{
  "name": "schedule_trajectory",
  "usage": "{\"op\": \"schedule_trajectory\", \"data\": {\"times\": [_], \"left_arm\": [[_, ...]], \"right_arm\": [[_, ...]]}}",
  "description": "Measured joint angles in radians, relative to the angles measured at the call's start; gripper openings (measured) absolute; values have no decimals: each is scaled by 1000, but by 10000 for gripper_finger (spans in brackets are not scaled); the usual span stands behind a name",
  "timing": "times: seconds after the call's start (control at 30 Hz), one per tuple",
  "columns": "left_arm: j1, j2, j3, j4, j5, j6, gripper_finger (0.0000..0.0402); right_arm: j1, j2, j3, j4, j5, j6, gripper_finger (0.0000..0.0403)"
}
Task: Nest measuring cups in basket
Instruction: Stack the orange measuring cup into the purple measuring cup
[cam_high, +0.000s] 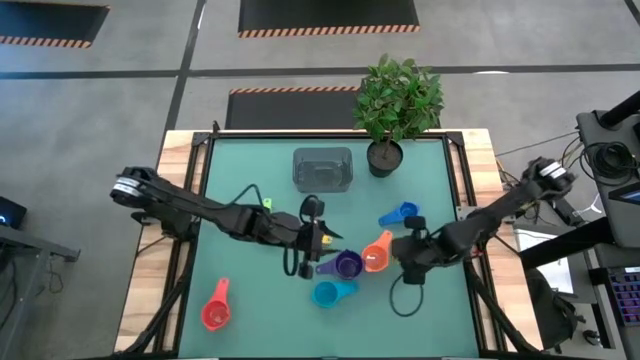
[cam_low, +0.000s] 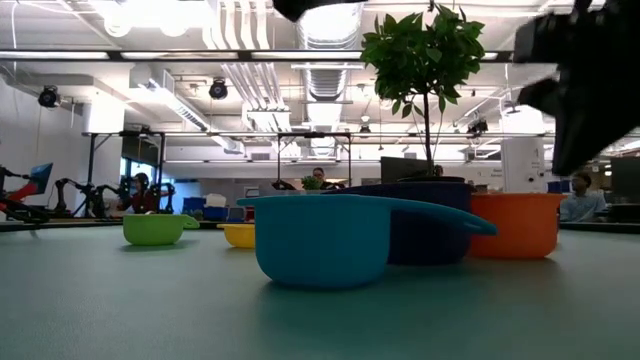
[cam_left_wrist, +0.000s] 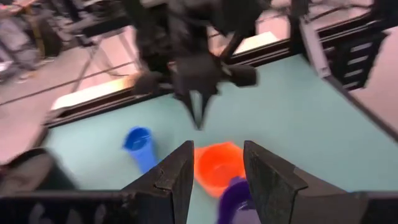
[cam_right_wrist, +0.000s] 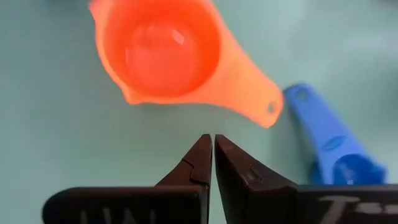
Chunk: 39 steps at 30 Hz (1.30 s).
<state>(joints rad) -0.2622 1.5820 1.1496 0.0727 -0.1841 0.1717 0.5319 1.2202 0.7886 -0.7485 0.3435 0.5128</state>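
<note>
Several measuring cups lie on the green table: an orange one (cam_high: 377, 252), a purple one (cam_high: 347, 263), a light blue one (cam_high: 330, 292), a darker blue one (cam_high: 400, 213) and a red one (cam_high: 216, 310) at the near left. In the low view a green cup (cam_low: 155, 228) and a yellow cup (cam_low: 240, 235) stand farther back. The grey basket (cam_high: 322, 168) sits at the far middle. My left gripper (cam_left_wrist: 214, 177) hangs open above the table, pointing toward the purple and orange cups. My right gripper (cam_right_wrist: 213, 142) hovers shut just beside the orange cup's handle (cam_right_wrist: 261, 99).
A potted plant (cam_high: 385, 150) stands right of the basket at the far edge. Black cable loops hang below both wrists (cam_high: 405, 295). The cups cluster at the table's middle, between the two grippers. Bare mat lies at the near middle and far left.
</note>
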Motion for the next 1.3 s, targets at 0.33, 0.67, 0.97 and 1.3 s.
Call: {"op": "schedule_trajectory", "data": {"times": [0.33,0.67,0.97,1.3], "left_arm": [[1,275,260,-157,156,-2,108],[41,552,614,-471,172,-10,109],[153,633,703,-535,201,-104,167],[225,675,672,-466,287,-211,197]], "right_arm": [[73,-289,-60,215,188,-200,8],[79,-429,-125,455,206,-476,8],[79,-459,-126,502,207,-569,8],[79,-476,-123,518,210,-584,8]]}}
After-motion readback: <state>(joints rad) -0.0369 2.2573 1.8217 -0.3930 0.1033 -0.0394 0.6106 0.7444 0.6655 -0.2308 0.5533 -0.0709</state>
